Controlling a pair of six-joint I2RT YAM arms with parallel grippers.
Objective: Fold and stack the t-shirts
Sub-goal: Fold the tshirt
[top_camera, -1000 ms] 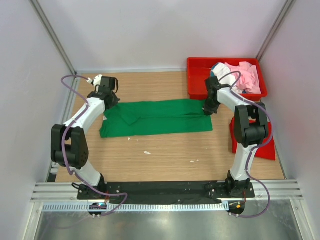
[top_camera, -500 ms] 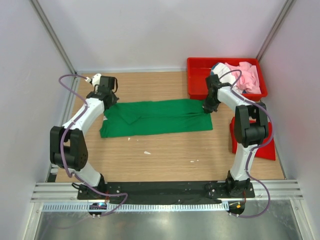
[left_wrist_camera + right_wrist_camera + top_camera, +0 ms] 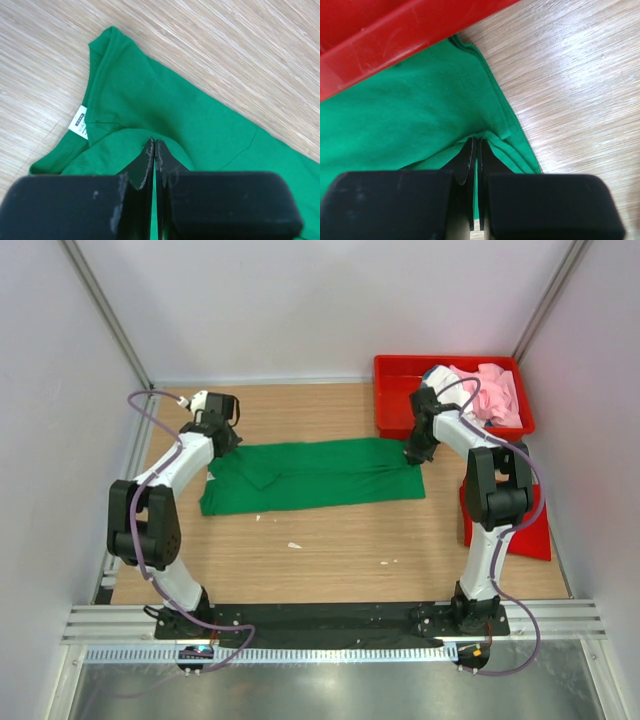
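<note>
A bright green t-shirt (image 3: 320,475) lies flat on the wooden table as a long band folded lengthwise. My left gripper (image 3: 222,446) is at its far left edge near the collar, shut and empty above the green cloth (image 3: 155,142). A white label (image 3: 79,122) shows beside it. My right gripper (image 3: 412,454) is at the shirt's far right corner, shut on gathered green folds (image 3: 476,141). Pale pink and white t-shirts (image 3: 488,392) are heaped in the red tray (image 3: 395,370). A red t-shirt (image 3: 535,535) lies flat at the right, partly behind the right arm.
The red tray's wall (image 3: 395,35) runs right beside the right gripper. White walls and metal posts close in the table on three sides. Small white scraps (image 3: 294,545) lie on the wood in front of the green shirt.
The left wrist has shifted slightly to the right and its elbow has swung. Both grippers stay shut, the left empty above the shirt and the right at the shirt's right end; the shirt has hardly moved.
</note>
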